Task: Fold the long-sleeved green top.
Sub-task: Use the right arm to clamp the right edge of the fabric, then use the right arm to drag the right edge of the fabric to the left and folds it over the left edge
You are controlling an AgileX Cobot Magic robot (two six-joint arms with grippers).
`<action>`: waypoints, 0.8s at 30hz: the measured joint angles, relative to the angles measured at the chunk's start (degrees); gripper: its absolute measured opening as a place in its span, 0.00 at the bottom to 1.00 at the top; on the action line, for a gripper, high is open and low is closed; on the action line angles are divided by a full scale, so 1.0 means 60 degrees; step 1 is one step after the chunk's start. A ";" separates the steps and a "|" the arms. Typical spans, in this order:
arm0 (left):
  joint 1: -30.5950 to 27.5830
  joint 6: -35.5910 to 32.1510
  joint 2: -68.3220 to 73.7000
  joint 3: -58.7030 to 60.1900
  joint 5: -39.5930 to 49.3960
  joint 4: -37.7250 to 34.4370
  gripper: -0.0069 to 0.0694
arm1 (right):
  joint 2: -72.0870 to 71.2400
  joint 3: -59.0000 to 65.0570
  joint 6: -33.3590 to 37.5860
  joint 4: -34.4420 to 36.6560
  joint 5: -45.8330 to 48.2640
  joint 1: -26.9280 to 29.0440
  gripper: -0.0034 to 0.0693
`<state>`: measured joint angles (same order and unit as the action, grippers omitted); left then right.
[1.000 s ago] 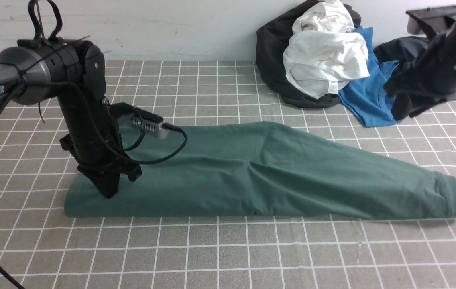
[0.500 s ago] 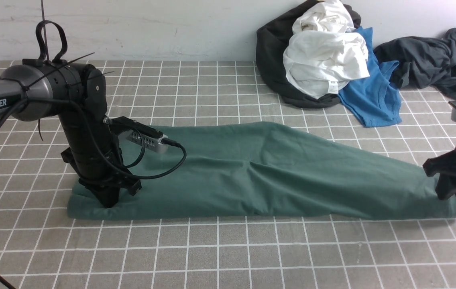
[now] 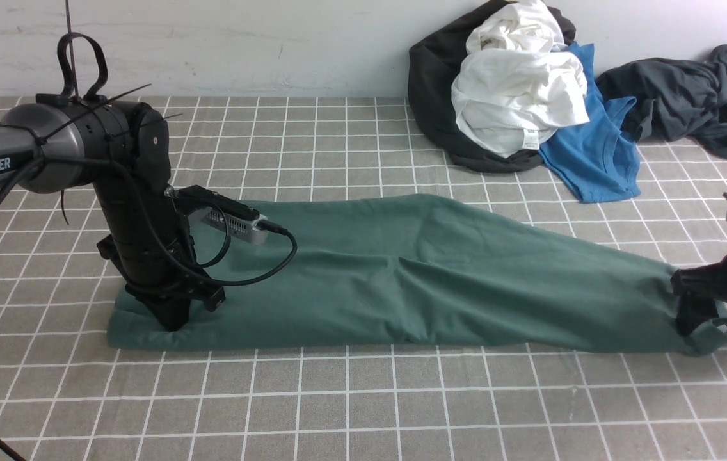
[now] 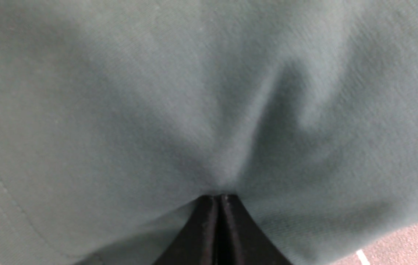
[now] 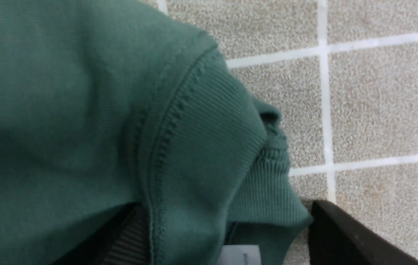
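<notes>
The green long-sleeved top point(image 3: 415, 275) lies folded into a long band across the checked tablecloth. My left gripper point(image 3: 175, 323) stands tip-down on its left end. In the left wrist view the gripper point(image 4: 218, 197) has its jaws together, with the green fabric point(image 4: 194, 92) puckering into a ridge at the tip. My right gripper point(image 3: 712, 320) is at the top's right end. In the right wrist view the gripper point(image 5: 223, 221) has its jaws apart, with the ribbed edge point(image 5: 212, 129) and a white label point(image 5: 240, 254) between them.
A clothes pile sits at the back right by the wall: a white garment point(image 3: 517, 96) on a black one point(image 3: 434, 96), a bright blue tee point(image 3: 587, 153) and a dark charcoal garment point(image 3: 690, 96). The checked tablecloth point(image 3: 363, 397) shows in front of the top.
My right arm has come down from high at the back right to the top's right end, which now bunches up between its jaws. My left gripper sank slightly, then stayed.
</notes>
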<state>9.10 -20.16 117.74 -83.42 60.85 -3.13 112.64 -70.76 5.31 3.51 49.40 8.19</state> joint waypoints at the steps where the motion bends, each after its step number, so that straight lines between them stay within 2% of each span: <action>1: 0.0000 0.0000 0.0000 0.0000 0.0000 0.0000 0.08 | 0.0000 -0.0012 0.0000 0.0000 0.0011 -0.0009 0.77; 6: 0.0000 0.0000 0.0000 0.0000 -0.0065 0.0011 0.08 | 0.0076 -0.0303 0.0379 0.0049 0.0071 -0.0310 0.46; 7: 0.0000 0.0000 0.0000 0.0000 -0.0078 0.0011 0.08 | 0.0078 -0.0354 0.0451 0.0084 0.0101 -0.0337 0.43; 8: 0.0000 0.0000 0.0000 0.0000 -0.0139 0.0036 0.08 | 0.0078 -0.0456 0.0622 0.0141 0.0168 -0.0405 0.34; 9: 0.0000 0.0000 0.0000 0.0000 -0.0212 0.0075 0.08 | 0.0078 -0.0663 0.0907 0.0212 0.0353 -0.0478 0.19; 11: 0.0000 0.0000 0.0000 0.0000 -0.0256 0.0130 0.08 | -0.0005 -0.0888 0.1034 0.0100 0.0618 -0.0487 0.11; 18: 0.0000 0.0000 0.0000 0.0000 -0.0466 0.0522 0.08 | -0.1281 -0.1577 0.0627 -0.1360 0.1062 -0.0085 0.10; 24: 0.0000 0.0020 -0.0303 0.0020 -0.0449 0.0522 0.08 | -0.1821 -0.2274 0.0571 -0.1963 0.1527 0.0192 0.10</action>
<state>9.10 -20.04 115.92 -83.30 58.16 0.00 101.71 -84.41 8.74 -8.27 58.56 9.35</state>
